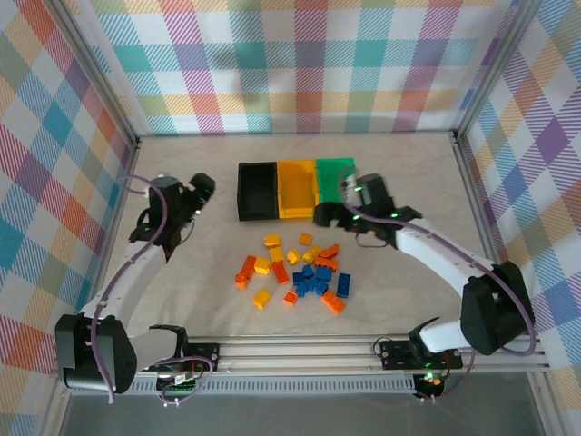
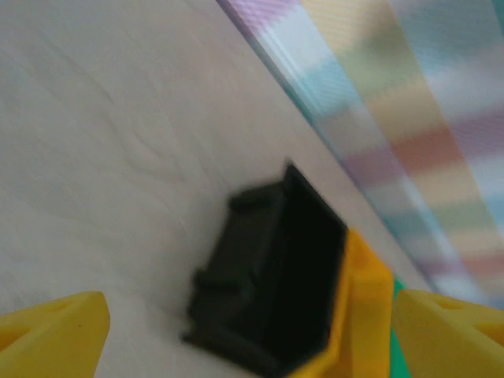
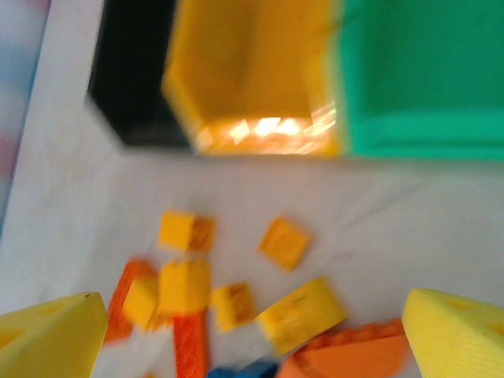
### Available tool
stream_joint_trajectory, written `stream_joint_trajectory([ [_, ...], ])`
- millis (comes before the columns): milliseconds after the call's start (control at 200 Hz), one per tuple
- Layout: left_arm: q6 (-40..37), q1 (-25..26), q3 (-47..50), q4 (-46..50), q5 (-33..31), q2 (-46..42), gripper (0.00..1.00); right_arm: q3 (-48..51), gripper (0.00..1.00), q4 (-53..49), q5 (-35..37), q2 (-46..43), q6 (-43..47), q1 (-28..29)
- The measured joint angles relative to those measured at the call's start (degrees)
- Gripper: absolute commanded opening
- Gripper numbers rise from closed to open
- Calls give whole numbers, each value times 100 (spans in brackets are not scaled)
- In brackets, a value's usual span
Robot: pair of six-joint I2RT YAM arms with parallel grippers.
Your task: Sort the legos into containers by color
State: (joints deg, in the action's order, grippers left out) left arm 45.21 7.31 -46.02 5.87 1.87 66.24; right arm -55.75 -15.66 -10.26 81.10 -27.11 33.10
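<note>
The big pale surface [image 1: 408, 173] holds three bins in a row, side by side and touching. The yellow bin [image 1: 296, 189] is in the middle. The black bin [image 1: 257, 191] is on its left and the green bin [image 1: 332, 173] is on its right. The left hand [image 1: 201, 191] is on the far side of the black bin from the yellow bin, near the black bin but not touching it. In the left wrist view its two yellow fingers [image 2: 55, 331] are spread wide at the edges. Nothing is held between them, and the black bin is ahead with the yellow bin behind it. The right hand [image 1: 325, 216] is at the front of the yellow bin, by the corner where it meets the green bin. I cannot tell if it touches them. Its fingers [image 3: 47, 335] are spread wide too and hold nothing. The legos [image 1: 300, 271] lie in a loose pile on the surface in front of the yellow bin, on the side near the arm bases. They are orange, yellow and blue. The pile is just in front of the right hand, and in the right wrist view some yellow and orange ones lie between its fingers. The pile is well apart from the left hand.
</note>
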Motion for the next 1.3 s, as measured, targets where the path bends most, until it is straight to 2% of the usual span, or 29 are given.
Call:
stream_joint_trajectory([
  [75, -52, 225, 0, 446, 101, -26, 100, -286, 94, -286, 240, 411, 205, 933],
  [210, -101, 234, 149, 1095, 116, -127, 100, -684, 92, -592, 586, 1270, 413, 2282],
  [370, -136, 236, 507, 1526, 111, -577, 100, -883, 91, -811, 903, 1845, 555, 3071],
  [755, -142, 236, 643, 1694, 118, -758, 100, -1541, 82, -1088, 1652, 2621, 835, 3746],
  [1180, -140, 236, 688, 1694, 133, -754, 100, -1886, 66, -1185, 1891, 3058, 1047, 3825],
  [1300, -140, 236, 688, 1694, 133, -750, 100, -1886, 59, -1189, 1862, 3091, 1058, 3825],
])
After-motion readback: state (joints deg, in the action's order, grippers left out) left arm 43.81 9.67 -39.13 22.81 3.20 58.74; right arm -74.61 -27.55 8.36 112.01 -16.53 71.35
